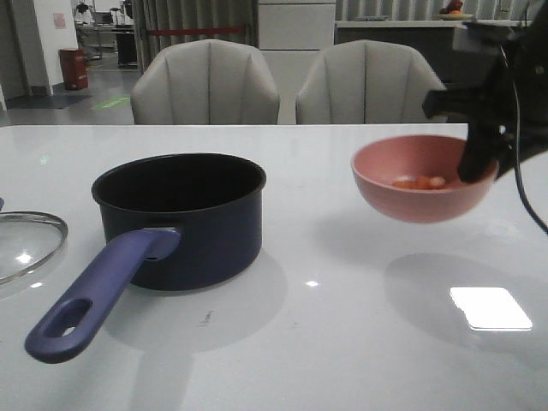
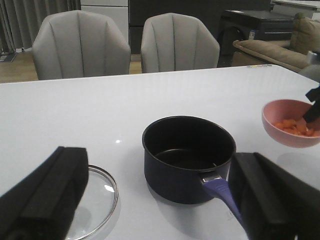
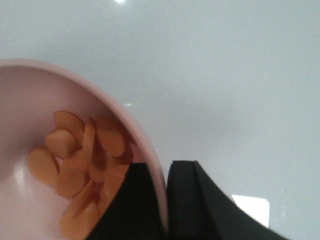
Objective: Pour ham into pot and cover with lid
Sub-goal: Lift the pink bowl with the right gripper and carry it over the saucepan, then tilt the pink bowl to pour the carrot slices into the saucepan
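The dark navy pot (image 1: 180,218) stands left of centre, its purple-blue handle (image 1: 98,295) pointing toward the front left; its black inside looks empty in the left wrist view (image 2: 189,150). The glass lid (image 1: 26,244) lies flat at the far left and also shows in the left wrist view (image 2: 97,200). My right gripper (image 1: 475,163) is shut on the rim of a salmon-pink bowl (image 1: 424,184), held above the table right of the pot. Orange-pink ham pieces (image 3: 80,160) lie in the bowl (image 3: 30,100). My left gripper (image 2: 160,200) is open and empty, above the table near the pot and lid.
Two grey chairs (image 1: 205,86) stand behind the table's far edge. A bright light reflection (image 1: 490,308) lies on the white table at the front right. A sofa (image 2: 270,50) shows beyond the table in the left wrist view.
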### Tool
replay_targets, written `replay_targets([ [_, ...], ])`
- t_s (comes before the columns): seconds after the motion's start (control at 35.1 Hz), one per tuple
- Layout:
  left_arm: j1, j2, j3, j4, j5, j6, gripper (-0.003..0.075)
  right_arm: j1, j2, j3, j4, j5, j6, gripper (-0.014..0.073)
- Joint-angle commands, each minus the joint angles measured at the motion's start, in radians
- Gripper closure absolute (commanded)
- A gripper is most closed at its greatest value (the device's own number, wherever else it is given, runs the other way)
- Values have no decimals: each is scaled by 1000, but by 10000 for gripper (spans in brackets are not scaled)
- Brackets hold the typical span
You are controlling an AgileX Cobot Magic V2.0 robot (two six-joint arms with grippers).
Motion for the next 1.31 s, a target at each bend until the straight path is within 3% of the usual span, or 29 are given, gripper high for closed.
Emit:
replay_targets([
  [0.0, -8, 11, -24, -7, -82, 2, 115, 56, -81, -104, 20, -26, -51, 457],
  [0.2, -8, 11, -24, -7, -82, 2, 115, 188, -91, -205, 20, -70, -71, 457],
  [0.43, -8, 11, -24, -7, -82, 2, 115, 320, -86, -198, 1, -324, -170, 457],
  [0.6, -8, 11, -24, -7, -82, 2, 115, 392, -86, -107, -1, -648, -241, 457],
  [0.8, -8, 11, -24, -7, -82, 2, 115, 434, -49, 83, -45, -1242, -325, 457],
  [0.85, -8, 11, -24, -7, -82, 2, 115, 434, -27, 97, -58, -1300, -357, 457],
  [1.28, -8, 11, -24, -7, -82, 2, 115, 503, 166, 98, -18, -1678, -965, 457],
])
